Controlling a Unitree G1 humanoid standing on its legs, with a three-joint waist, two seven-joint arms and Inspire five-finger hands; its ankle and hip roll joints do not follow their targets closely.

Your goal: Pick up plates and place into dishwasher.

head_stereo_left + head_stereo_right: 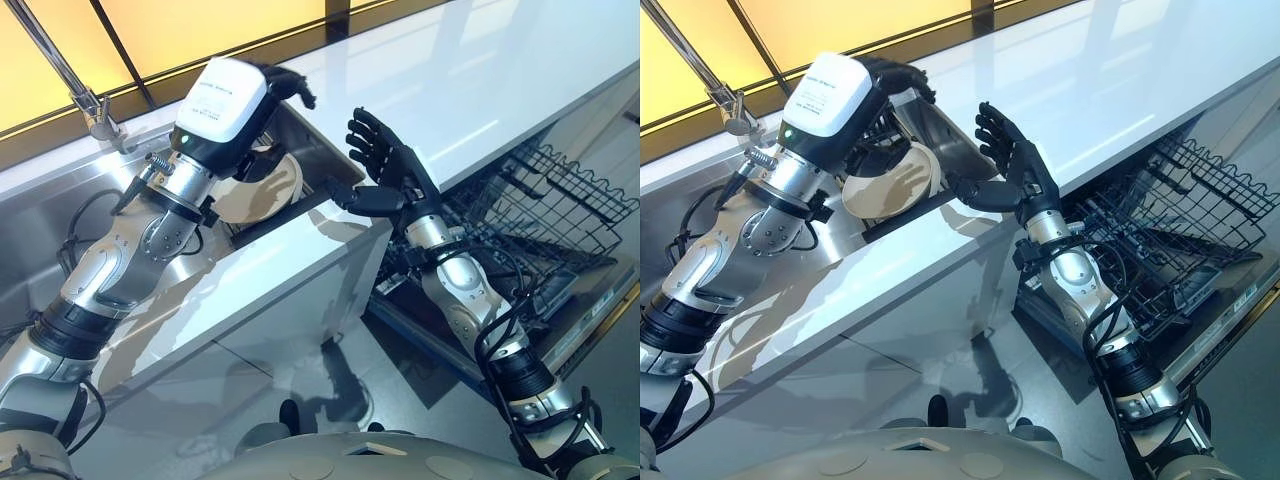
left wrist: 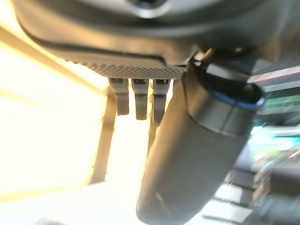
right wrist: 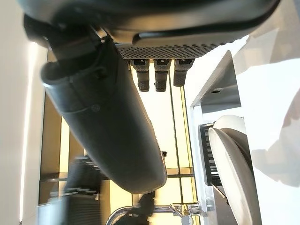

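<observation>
Cream plates [image 1: 262, 185] stand on edge in the steel sink [image 1: 40, 250], also seen as pale discs [image 3: 234, 159] in the right wrist view. My left hand [image 1: 285, 82] hovers just above and behind the plates, fingers relaxed and slightly bent, holding nothing. My right hand [image 1: 385, 160] is raised at the sink's right edge, palm toward the plates, fingers spread and straight, thumb pointing at the sink. It touches nothing.
The dishwasher's dark wire rack [image 1: 560, 210] is pulled out at the right, below the white counter [image 1: 480, 80]. A chrome faucet [image 1: 90, 100] rises at the sink's back left. The counter front [image 1: 250, 330] drops toward the floor.
</observation>
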